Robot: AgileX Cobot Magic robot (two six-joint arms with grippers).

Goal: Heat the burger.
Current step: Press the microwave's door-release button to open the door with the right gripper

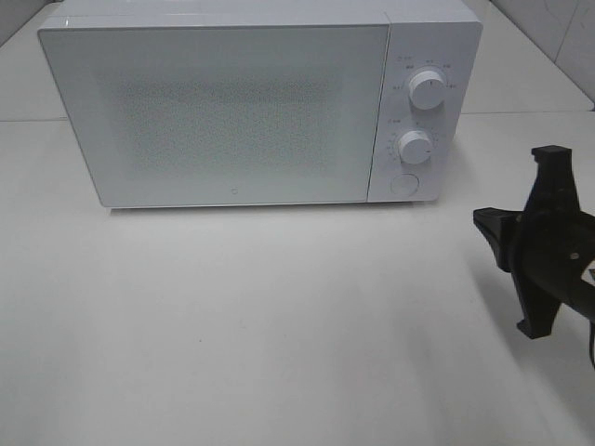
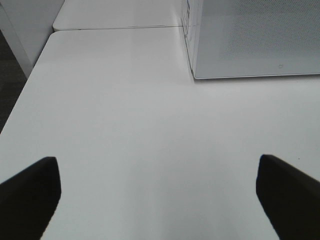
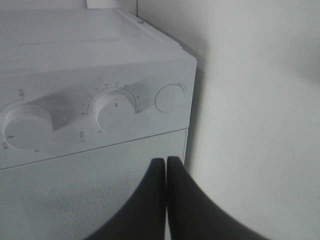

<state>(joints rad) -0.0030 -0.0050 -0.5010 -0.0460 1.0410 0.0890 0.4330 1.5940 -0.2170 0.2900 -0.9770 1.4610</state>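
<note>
The burger is out of view in every frame. A white microwave (image 1: 223, 111) stands at the back of the table with its door closed; I cannot see through the frosted door. Two dials (image 1: 428, 89) (image 1: 415, 146) and a round button (image 1: 403, 183) sit on its right panel. My right gripper (image 1: 483, 221) is shut with nothing in it and hovers to the right of the microwave, pointing toward it. The right wrist view shows its tips (image 3: 166, 161) before the door's lower right corner. My left gripper (image 2: 156, 159) is open over bare table, left of the microwave (image 2: 250, 35).
The white table (image 1: 279, 325) stretches in front of the microwave. Its left edge (image 2: 22, 95) drops to a dark floor. A second white table (image 2: 115, 15) adjoins behind. A pale wall (image 3: 260, 75) rises beside the microwave in the right wrist view.
</note>
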